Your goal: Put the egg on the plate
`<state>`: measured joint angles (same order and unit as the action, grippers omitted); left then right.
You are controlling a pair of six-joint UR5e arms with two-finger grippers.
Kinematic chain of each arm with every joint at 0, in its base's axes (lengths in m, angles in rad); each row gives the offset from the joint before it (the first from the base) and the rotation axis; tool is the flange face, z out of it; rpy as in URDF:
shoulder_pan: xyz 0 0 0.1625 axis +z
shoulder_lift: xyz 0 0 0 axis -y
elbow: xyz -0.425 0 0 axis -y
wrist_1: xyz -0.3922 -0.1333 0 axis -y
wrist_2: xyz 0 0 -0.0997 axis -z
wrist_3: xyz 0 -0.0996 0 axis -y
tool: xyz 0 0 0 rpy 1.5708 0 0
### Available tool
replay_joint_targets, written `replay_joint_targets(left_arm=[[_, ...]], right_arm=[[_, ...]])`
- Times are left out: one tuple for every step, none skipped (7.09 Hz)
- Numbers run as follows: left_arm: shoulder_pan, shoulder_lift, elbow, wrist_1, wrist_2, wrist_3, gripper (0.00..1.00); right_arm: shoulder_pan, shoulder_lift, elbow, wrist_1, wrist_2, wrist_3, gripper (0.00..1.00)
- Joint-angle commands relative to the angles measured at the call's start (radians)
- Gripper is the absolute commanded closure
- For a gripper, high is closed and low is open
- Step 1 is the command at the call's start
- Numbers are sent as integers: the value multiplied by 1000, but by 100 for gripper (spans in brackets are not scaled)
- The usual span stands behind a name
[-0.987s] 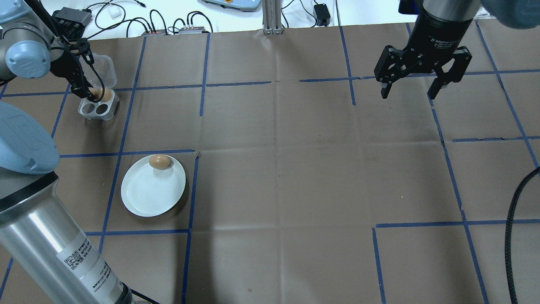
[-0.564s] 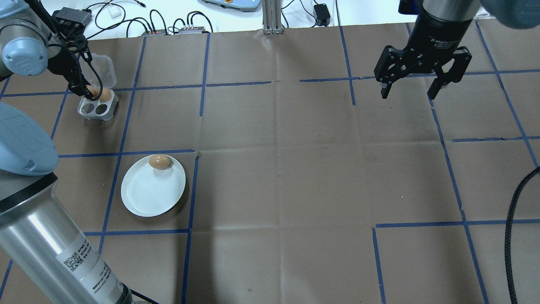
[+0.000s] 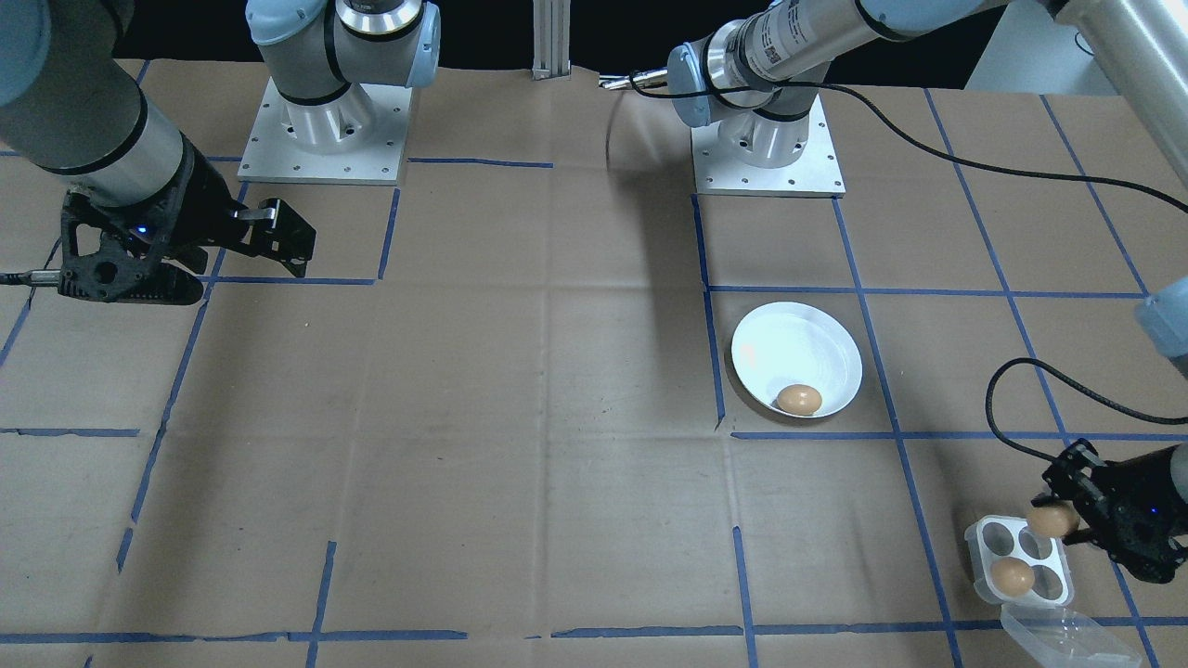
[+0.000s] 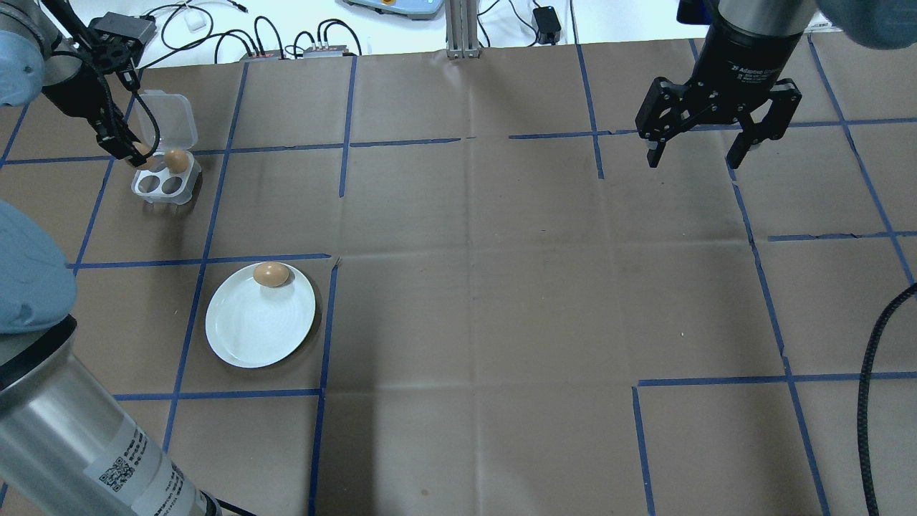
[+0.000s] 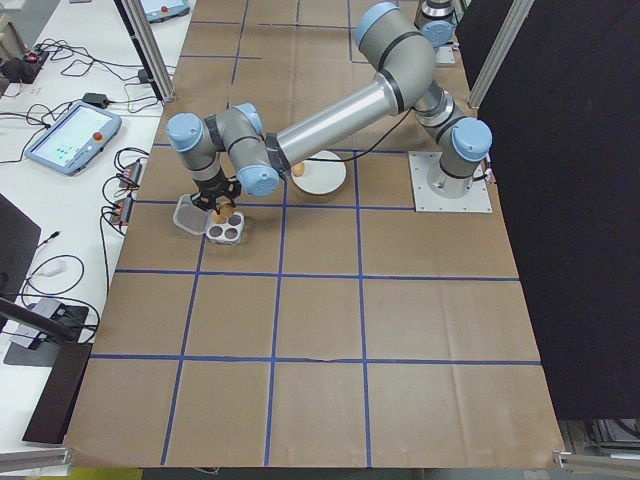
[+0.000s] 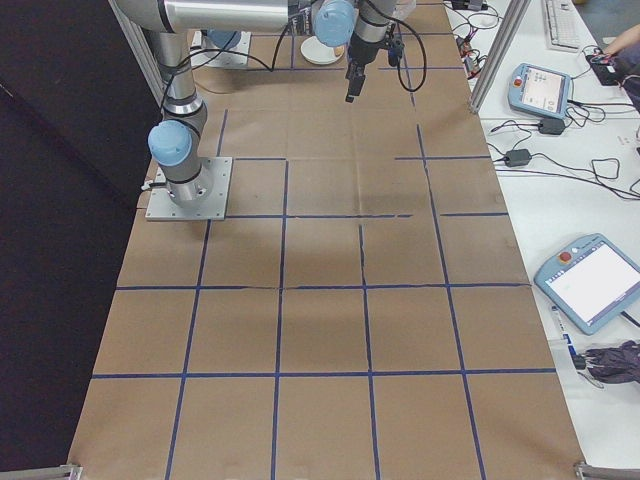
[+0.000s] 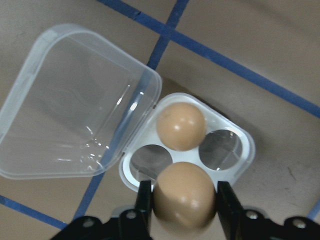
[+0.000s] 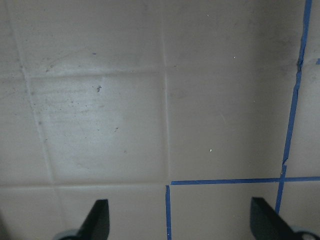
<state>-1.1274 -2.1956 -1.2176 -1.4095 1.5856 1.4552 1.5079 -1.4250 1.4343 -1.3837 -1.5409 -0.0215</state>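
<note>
Gripping a brown egg (image 7: pixel 184 194), the left end effector (image 7: pixel 182 200) has both fingers (image 7: pixel 144 202) pressed against the egg's sides, holding it just above the egg tray (image 7: pixel 235 170). Front view shows the same: held egg (image 3: pixel 1052 520) lifted clear of the tray (image 3: pixel 1018 561), over its edge nearest the arm.

Landmark = egg tray, small white four-cup one (image 4: pixel 166 175) at the far left of the desk (image 4: pixel 473 287) in the overhead.
- One more egg (image 4: pixel 176 159) sits in a tray cup; the other three cups look empty. Wrist view: that egg (image 7: pixel 181 126) is in the cup beside the clear lid (image 7: pixel 75 107).
- Lid is hinged open, lying flat on the desk beside the tray.
- Plate (image 4: pixel 247 333) is near the tray, on the robot's side of it, one taped square over. White, round, shallow.
- Plate already carries one brown egg (image 4: pixel 271 274), at the rim facing the tray. Front view confirms: egg (image 3: pixel 798 400) inside the plate (image 3: pixel 789 348), touching its wall.
- Held egg is well apart from the plate, not over it.

Right end effector (image 4: pixel 696 154) is far across the desk from the tray, hanging above bare brown paper, fingers spread wide, nothing between them. Right wrist view shows just the two fingertips (image 8: pixel 98 220) and blue tape lines (image 8: pixel 292 95).
</note>
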Motion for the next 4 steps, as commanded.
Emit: replay_joint_targets(left_arm=[[-9, 158, -228, -26, -10, -184, 99], [-46, 242, -361, -7, -13, -287, 99], [-92, 317, -473, 19, -15, -411, 99], [-130, 364, -579, 86, -15, -491, 98]], right_arm=[[0, 0, 0, 0, 1, 0, 0], [0, 1, 0, 0, 1, 0, 0], [0, 0, 0, 0, -1, 0, 0], [0, 0, 0, 0, 1, 0, 0]])
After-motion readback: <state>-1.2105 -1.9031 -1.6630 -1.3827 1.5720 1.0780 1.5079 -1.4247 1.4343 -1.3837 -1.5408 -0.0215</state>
